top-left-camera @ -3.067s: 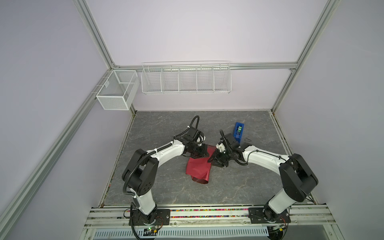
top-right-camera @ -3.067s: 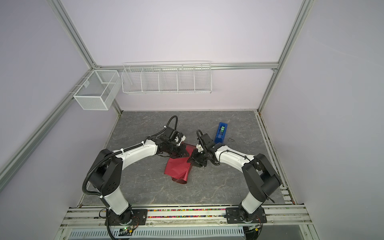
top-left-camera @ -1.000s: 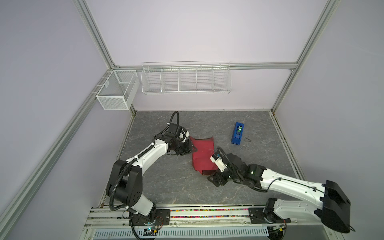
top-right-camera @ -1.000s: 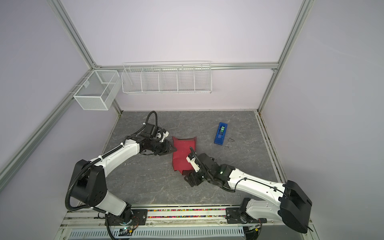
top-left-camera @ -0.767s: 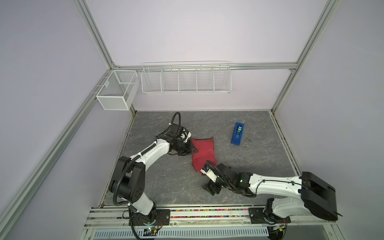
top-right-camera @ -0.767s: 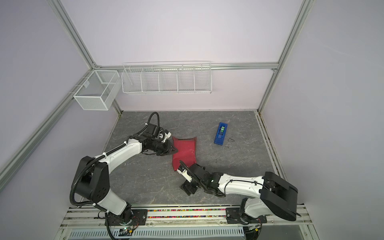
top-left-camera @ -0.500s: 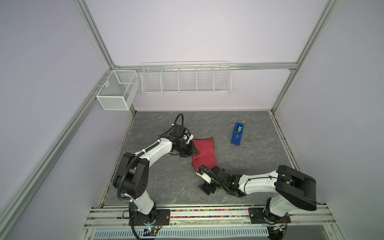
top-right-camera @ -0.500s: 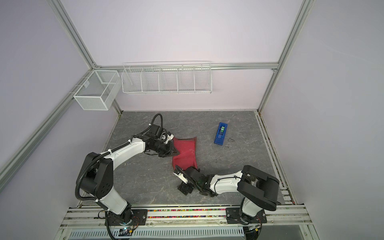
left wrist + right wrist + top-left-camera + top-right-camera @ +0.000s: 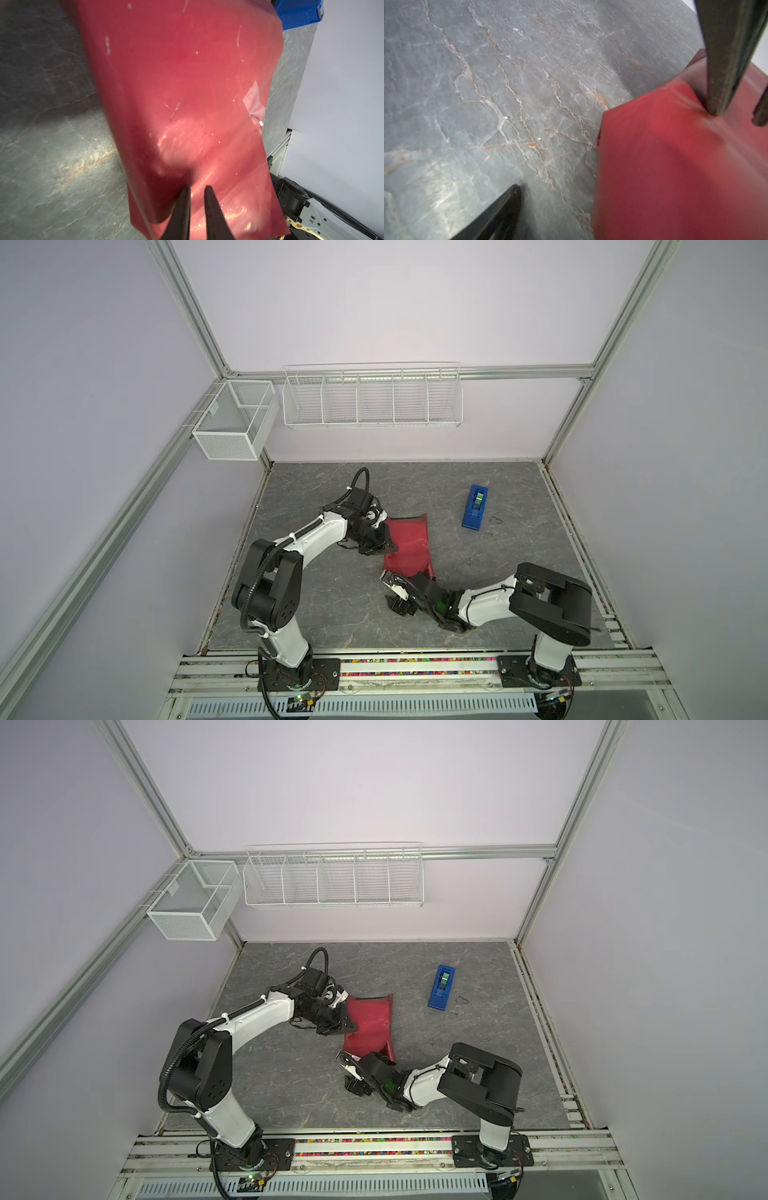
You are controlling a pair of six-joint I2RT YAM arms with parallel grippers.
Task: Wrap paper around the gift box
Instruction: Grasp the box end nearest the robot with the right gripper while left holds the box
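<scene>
Centrally on the table [image 9: 316, 614] lies the red paper [image 9: 409, 545], folded over a boxy form, blue tape dispenser [image 9: 475, 512] well apart beyond. Left fingers [image 9: 180, 209], narrow, meet the paper's left edge; right fingers [image 9: 726, 52], wide, straddle its near corner. Bare table surrounds it.

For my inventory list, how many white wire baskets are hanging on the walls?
2. The small mesh basket hangs on the left wall near the back corner; the long divided basket hangs on the back wall, right of it. I see none hidden.
</scene>
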